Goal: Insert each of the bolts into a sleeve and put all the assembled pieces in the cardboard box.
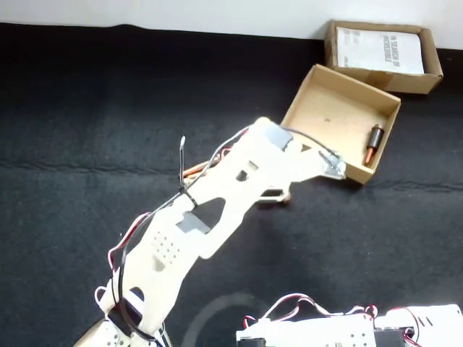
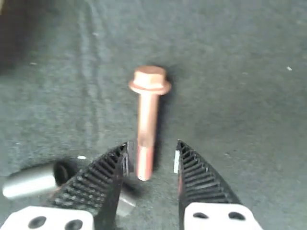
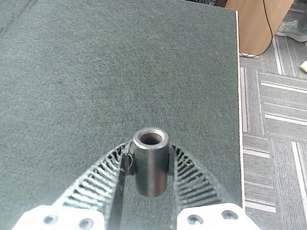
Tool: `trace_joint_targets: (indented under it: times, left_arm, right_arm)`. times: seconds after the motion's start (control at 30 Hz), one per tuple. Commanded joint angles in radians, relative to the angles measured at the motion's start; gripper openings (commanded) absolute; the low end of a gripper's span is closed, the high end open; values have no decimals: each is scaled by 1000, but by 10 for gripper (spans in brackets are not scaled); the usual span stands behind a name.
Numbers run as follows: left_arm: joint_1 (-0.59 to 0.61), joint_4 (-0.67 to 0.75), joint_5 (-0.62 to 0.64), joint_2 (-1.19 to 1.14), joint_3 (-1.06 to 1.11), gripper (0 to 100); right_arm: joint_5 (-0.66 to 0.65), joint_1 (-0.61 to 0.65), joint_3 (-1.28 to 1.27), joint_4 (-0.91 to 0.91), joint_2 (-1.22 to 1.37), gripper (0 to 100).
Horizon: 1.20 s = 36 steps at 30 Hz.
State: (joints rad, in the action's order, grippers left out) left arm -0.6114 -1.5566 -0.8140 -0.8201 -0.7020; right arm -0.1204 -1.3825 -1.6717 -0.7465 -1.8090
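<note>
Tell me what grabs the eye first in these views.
A copper bolt lies on the black mat, its end between the open fingers of the left gripper. The right gripper clamps a dark sleeve, bore towards the camera. One assembled piece already lies in the cardboard box.

The spread hand point(image 2: 152, 147) flanks the tip of the copper bolt point(image 2: 147, 120) on the mat point(image 2: 240, 72), probably a sleeve point(image 2: 29, 181) alongside.

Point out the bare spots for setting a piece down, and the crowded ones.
Free: the mat left of the extended arm, the strip below the cardboard box, and most of the box floor beside the assembled piece. Crowded: around the left pincer, where a bolt and sleeve lie.
</note>
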Motion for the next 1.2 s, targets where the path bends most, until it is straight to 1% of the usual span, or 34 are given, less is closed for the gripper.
trace_joint_targets:
  times: [0.0,0.17,0.53,0.7,0.77,0.87,0.93,1.17]
  left_arm:
    - [10,-6,-6,-19,-82,153]
    - [-2,-6,-5,-77,-143,153]
    - [-97,-14,0,-140,-208,153]
    - [-94,-5,0,-183,-222,153]
    - [-85,-12,2,-202,-255,136]
    - [-79,-12,52,-228,-300,56]
    - [-79,-14,60,-246,-326,5]
    - [-79,-43,64,-265,-361,9]
  right_arm:
    - [-3,-1,-128,13,-8,40]
    - [-3,-1,-128,13,-8,40]
    - [-2,39,-128,13,-8,40]
    - [-2,42,-128,13,-8,40]
    - [-2,41,-128,13,-8,40]
    - [-2,42,-128,13,-8,40]
    - [-2,42,-128,13,-8,40]
    - [-2,35,-128,13,-12,40]
